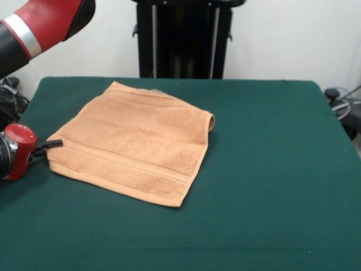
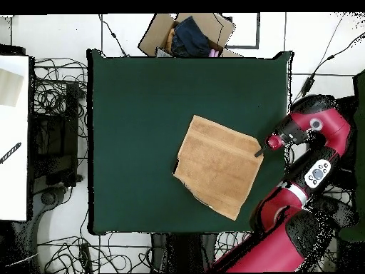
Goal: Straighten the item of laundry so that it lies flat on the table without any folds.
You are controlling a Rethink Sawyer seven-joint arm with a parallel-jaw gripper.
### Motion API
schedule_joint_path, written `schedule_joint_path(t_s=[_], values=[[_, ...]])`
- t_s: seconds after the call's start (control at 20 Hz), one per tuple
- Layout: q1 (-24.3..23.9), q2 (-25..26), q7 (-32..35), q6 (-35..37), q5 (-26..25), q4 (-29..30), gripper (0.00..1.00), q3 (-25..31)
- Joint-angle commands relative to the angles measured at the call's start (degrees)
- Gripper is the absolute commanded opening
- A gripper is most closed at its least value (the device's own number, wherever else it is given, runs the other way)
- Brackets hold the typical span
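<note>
The item of laundry is a light orange-tan towel lying mostly spread on the dark green table, left of centre. A woven band runs along its near hem. Its far right corner curls up in a small fold. My gripper sits low at the towel's left corner, touching or nearly touching its edge; whether it holds cloth is not visible. From overhead, the towel lies as a tilted square right of the middle of the table. The gripper meets its right corner.
The red arm crosses the upper left of the front view. In the overhead view a cardboard box with dark clothes stands beyond the table's top edge. A white surface and tangled cables lie to the left.
</note>
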Motion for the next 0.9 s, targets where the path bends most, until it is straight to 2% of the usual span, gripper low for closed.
schedule_joint_path(t_s=[0.05,0.9], values=[[-0.9,9.2,-16.9,-32.5,-14.4,-0.4,0.00,5.5],[-2.7,10.5,-20.3,-32.4,-22.9,-0.8,0.00,12.9]])
